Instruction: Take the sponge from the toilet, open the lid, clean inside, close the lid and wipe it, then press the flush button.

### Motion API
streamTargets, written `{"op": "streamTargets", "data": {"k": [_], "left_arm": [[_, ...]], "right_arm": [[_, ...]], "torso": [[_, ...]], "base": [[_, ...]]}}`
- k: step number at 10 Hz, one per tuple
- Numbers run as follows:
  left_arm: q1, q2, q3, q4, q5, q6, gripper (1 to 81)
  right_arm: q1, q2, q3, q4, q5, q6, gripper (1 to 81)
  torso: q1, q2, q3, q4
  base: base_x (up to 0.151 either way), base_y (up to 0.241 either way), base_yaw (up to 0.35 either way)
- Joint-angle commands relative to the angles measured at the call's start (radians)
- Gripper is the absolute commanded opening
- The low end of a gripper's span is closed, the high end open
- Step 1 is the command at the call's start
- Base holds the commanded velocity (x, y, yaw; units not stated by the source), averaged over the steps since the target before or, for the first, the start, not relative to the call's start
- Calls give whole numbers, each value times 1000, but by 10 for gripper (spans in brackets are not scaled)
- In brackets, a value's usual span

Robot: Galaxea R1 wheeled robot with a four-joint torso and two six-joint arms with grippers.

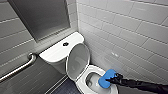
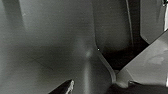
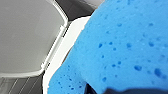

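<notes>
Over the toilet (image 1: pixel 80 84), right claw (image 1: pixel 110 80) clamping sponge (image 1: pixel 106 77)

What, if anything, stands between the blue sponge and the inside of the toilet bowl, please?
Nothing visible does. The white glossy oval lid stands raised, leaving open the bowl of the white ceramic toilet. The bright blue soft sponge, held by the right tool, sits at the bowl's rim.
</notes>
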Motion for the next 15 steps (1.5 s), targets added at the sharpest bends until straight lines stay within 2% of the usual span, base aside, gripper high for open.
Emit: {"op": "streamTargets", "data": {"k": [1,2,5,7,12,15], "left_arm": [[10,14,-23,7,19,-1,811],[10,15,-23,7,19,-1,811],[10,22,-23,7,19,-1,811],[10,25,-23,10,19,-1,811],[25,20,-23,7,20,-2,811],[41,15,-23,1,19,-2,811]], "right_arm": [[157,64,-74,34,-93,4,10],[168,80,-90,29,-93,4,10],[209,161,-160,5,-91,-2,10],[221,263,-272,-69,-94,-2,10],[242,501,-559,-35,-65,37,10],[219,506,-610,-34,-36,63,10]], "torso": [[0,0,-35,0],[0,0,-11,0],[1,1,-25,0],[1,1,-25,0],[1,2,-26,0],[1,2,-26,0]], "base": [[0,0,0],[0,0,0],[0,0,0],[0,0,0],[0,0,0],[0,0,0]]}}
